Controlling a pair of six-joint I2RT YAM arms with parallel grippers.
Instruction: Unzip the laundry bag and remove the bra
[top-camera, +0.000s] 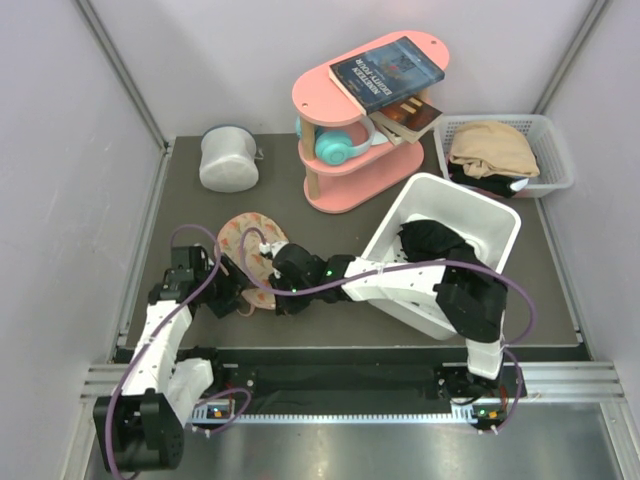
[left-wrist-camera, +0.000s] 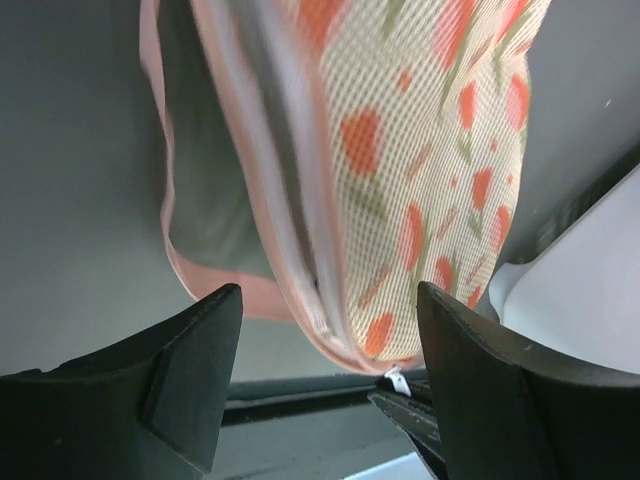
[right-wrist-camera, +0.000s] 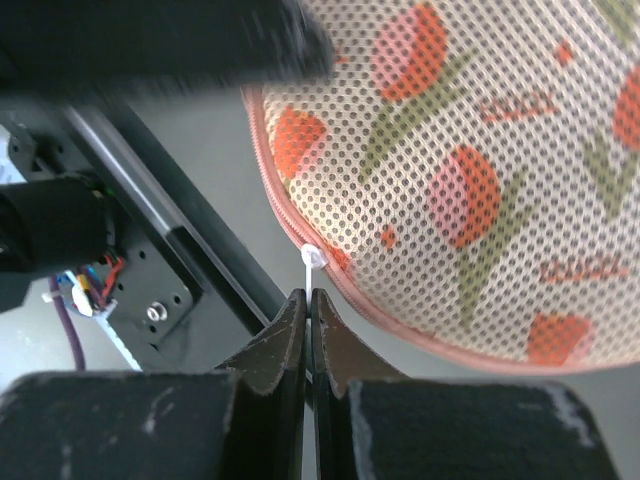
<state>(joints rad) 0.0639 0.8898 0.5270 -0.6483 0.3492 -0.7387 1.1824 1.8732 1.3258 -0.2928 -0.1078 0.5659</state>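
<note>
Reaching in from the left edge, the left arm (top-camera: 160, 325) points its jaws at the near end of the laundry bag (top-camera: 243, 243), which lies flat on the dark counter (top-camera: 555, 270) between the 2 arms' tips. In the left wrist view the 2 black fingers (left-wrist-camera: 185, 375) stand wide apart, with the bag's mesh end in the gap between them and neither finger touching it. A pink-edged strip stands away from the mesh on that end's left side.

Behind the bag, at the back left, sits a white-grey cylindrical container (top-camera: 228, 158).

Just right of the bag's near end, the right arm (top-camera: 400, 280) stretches across from its base, and its jaws are pressed together on the small white zip pull (right-wrist-camera: 312, 257) at the bag's pink rim.

Further right stands a pink shelf (top-camera: 330, 190) carrying books (top-camera: 387, 72) and teal headphones (top-camera: 338, 145). Next comes a tilted white bin (top-camera: 475, 203) holding black clothing (top-camera: 435, 240). At the far right, a white slotted basket (top-camera: 558, 150) holds tan fabric (top-camera: 493, 148).
</note>
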